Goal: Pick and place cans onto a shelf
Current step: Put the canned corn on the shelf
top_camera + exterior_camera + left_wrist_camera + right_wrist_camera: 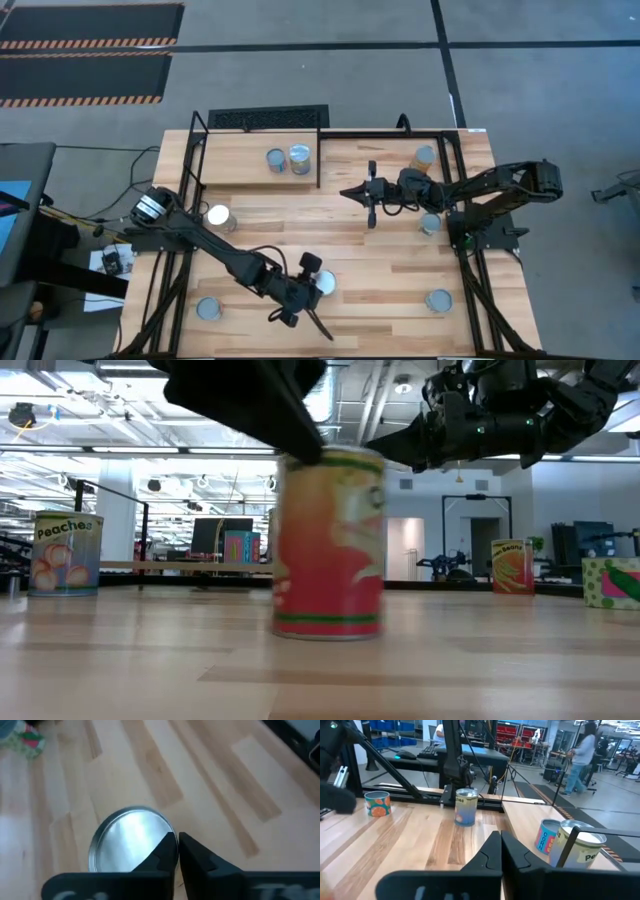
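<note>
An orange-red labelled can [330, 540] with a silver lid [127, 840] stands upright on the plank table near its front edge [327, 283]. My left gripper [177, 839] is shut, and its fingertips are at the lid's rim [314, 290]. The can's rim is between the fingers. My right gripper [500, 836] is shut and level above the table's middle [352, 192], holding nothing. Two cans [275, 158] [299, 157] stand on the shelf [250, 172] at the far left. My left gripper's shut fingertips [167, 845] come slanting down from the table's left onto the edge of the can's lid [159, 836]. In the low view a dark finger [300, 435] ends at the can's top rim. I cannot tell whether it touches. The can stands upright on the table.
Loose cans stand about the table: at the left [219, 217], front left [208, 309], front right [438, 300], under the right arm [430, 224] and at the far right [424, 158]. Thin black rods [319, 160] frame the shelf and the table's sides.
</note>
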Motion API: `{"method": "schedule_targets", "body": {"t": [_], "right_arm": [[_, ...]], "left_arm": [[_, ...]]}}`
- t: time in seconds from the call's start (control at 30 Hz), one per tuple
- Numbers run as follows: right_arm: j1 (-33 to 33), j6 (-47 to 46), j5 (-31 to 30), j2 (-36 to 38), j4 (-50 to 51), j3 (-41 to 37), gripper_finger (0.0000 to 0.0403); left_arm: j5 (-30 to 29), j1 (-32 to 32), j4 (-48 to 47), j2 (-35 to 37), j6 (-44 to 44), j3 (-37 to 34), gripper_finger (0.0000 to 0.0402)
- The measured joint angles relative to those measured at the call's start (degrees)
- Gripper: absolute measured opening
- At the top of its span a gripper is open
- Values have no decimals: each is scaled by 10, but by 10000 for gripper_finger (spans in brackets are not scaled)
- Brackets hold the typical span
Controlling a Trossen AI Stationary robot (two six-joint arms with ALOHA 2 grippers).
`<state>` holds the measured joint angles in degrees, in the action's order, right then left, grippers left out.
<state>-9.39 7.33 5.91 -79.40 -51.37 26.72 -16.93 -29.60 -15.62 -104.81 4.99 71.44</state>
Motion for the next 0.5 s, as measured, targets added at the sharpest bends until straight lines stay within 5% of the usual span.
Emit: {"method": "schedule_targets", "body": {"t": [0.17, 0.5], "right_arm": [[0, -2, 0, 0, 2, 0, 8], [0, -7, 0, 0, 2, 0, 8]], "left_arm": [[-66, 9, -92, 84, -94, 0, 1], [-241, 84, -442, 291, -424, -32, 0]]}}
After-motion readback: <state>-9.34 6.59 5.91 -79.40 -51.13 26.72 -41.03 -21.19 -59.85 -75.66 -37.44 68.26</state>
